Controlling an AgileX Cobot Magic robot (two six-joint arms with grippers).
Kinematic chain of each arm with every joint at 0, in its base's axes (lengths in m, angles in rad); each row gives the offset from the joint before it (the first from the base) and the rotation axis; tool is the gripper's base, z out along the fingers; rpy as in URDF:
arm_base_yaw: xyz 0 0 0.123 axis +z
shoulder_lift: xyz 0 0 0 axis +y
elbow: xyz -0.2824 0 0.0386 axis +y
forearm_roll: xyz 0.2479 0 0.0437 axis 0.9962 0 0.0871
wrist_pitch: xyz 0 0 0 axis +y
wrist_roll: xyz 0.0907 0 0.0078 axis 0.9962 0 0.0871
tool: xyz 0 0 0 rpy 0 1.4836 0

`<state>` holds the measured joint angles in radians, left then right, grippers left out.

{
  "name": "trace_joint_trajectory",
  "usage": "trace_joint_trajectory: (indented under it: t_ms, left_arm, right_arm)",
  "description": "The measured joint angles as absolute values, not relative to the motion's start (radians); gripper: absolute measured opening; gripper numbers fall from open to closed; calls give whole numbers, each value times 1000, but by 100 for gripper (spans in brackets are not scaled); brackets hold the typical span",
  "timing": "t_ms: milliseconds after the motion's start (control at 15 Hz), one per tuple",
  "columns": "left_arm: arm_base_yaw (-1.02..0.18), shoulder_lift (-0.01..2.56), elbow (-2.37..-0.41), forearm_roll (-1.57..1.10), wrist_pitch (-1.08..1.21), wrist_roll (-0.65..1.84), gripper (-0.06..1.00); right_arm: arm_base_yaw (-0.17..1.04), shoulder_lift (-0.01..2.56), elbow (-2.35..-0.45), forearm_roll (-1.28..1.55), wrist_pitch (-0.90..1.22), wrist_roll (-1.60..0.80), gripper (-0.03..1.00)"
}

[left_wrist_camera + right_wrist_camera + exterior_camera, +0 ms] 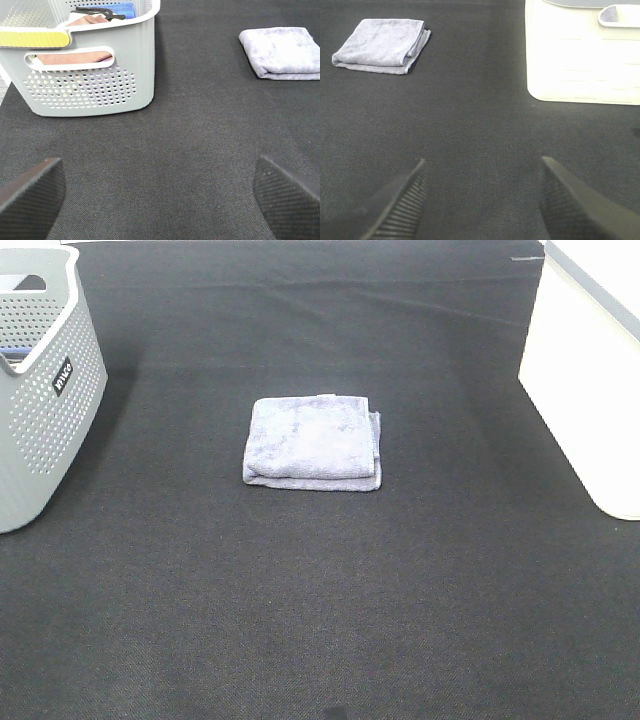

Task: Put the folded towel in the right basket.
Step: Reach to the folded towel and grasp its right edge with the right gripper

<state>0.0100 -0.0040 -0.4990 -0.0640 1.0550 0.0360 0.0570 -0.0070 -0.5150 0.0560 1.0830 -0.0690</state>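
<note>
Lying flat at mid-mat, the folded towel sits well apart from both the grey perforated basket and the right basket. Which arm takes it? (Desk)

Probably the right gripper, jaws spread and empty. The towel lies ahead of it and toward the left arm's side, the white bin on its own side. The left gripper, also spread and empty, looks no nearer. The towel is roughly square, with no clear long axis. (Photographer)

folded towel: 1 | white basket: 1 | grey perforated basket: 1 | black mat: 1
</note>
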Motion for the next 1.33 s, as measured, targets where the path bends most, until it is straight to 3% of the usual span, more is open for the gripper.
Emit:
trace_joint_trajectory:
  t_ms: [1333]
  left_arm:
    - [10, -4, -499, -64, 1055, 36, 97]
  right_arm:
    - [57, -7, -514, 56, 1078, -69, 61]
